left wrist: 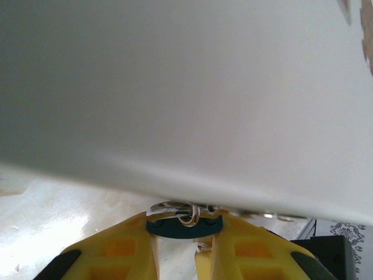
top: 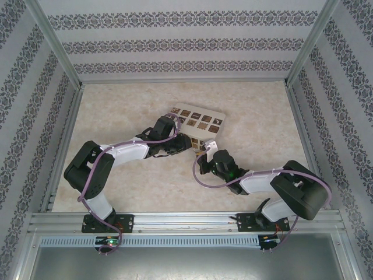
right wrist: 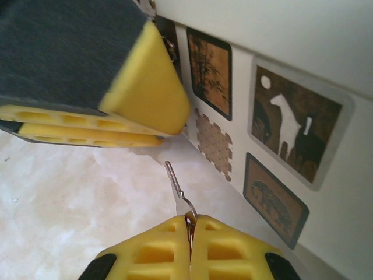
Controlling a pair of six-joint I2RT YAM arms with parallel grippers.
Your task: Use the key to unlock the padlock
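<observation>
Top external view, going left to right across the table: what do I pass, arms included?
Left arm's black elbow joint → left end effector → right end effector → right arm's black elbow joint. The cream box with dark square tiles spans both end effectors, so it is left out.

I can read no lettering, brand or number anywhere; the cream box (right wrist: 344,198) has dark tiles (right wrist: 297,131) bearing pictures only.
</observation>
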